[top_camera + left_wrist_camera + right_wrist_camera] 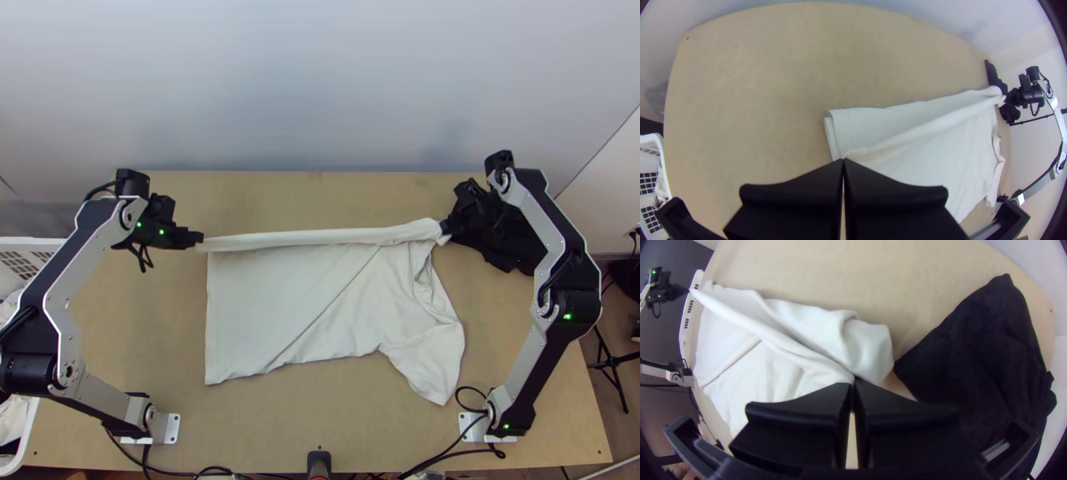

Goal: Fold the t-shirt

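So, the shirt (296,296) is around the middle of the table (320,440), with its far side pulled up into a long, narrow ridge running across. Below that ridge it's mostly spread out, with a slanting crease through it. The right-hand part is more rumpled, and a piece of it sticks out toward the near edge. In the left wrist view you can also see a strip of the white cloth lying beyond the ridge, and the corner there shows more than one layer.

The left gripper (200,238) is clamped on the ridge's left end, fingers pressed together with the cloth pinched at the tips. The right gripper (445,228) has the other end nipped the same way, so the ridge is strung pretty straight between the two.

Just beside the shirt, at the far right, there's a black cloth (520,252) in a loose heap, partly under the right arm. Way over on the left is a white basket (36,242) with some cloth in it. Black cables (448,456) run along the near edge.
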